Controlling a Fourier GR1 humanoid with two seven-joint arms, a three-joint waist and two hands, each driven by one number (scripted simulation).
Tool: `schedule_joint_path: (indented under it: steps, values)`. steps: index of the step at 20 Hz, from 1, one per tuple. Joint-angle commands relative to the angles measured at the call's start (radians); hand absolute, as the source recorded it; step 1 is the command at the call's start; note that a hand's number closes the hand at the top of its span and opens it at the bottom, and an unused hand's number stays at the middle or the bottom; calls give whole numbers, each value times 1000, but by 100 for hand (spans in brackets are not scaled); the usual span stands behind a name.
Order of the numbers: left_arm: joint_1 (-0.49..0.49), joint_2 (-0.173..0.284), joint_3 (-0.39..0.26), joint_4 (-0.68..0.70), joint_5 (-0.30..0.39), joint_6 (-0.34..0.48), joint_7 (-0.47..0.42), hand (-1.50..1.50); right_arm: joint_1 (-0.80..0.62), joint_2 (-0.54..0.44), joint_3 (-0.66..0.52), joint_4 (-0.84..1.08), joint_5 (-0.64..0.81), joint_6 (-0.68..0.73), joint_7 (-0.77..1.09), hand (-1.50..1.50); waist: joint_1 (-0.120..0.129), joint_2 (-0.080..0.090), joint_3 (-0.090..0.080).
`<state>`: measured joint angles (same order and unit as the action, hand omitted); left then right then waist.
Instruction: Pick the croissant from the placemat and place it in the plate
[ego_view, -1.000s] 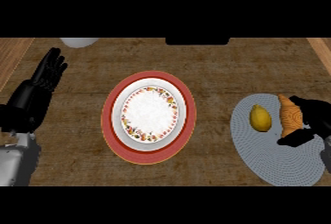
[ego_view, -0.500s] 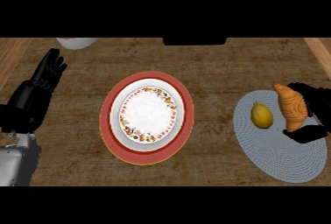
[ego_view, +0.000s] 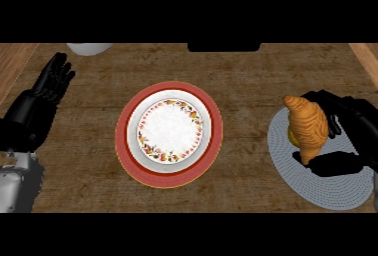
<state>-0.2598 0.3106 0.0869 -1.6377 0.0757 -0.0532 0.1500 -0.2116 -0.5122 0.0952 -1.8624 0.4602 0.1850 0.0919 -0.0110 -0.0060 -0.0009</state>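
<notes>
Gripping the croissant (ego_view: 308, 127), right hand (ego_view: 347, 135) overhangs the placemat's (ego_view: 325, 187) right edge.

I see the plate (ego_view: 171, 131) at the middle of the frame, on the counter (ego_view: 244, 75). The placemat (ego_view: 325, 185) lies at the right edge, well apart from it. My right hand (ego_view: 341, 134) sits over the placemat's upper part, curled round the croissant (ego_view: 308, 126). My left hand (ego_view: 46, 95) rests open at the left edge. A bowl (ego_view: 89, 48) peeks in at upper left.
</notes>
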Motion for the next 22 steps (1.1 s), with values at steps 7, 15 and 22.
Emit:
schedule_joint_path:
  steps: [7,15,22]
  values:
    - [-57,0,28,84,-2,-40,-47,0,-251,246,167,-41,69,64,279,150,15,7,0]
    - [-35,-65,-30,-6,-59,24,16,0,-461,488,249,234,154,35,396,150,22,6,1]
    - [-37,-64,-34,16,-62,-3,-12,0,-623,511,365,657,172,-250,343,150,42,12,1]
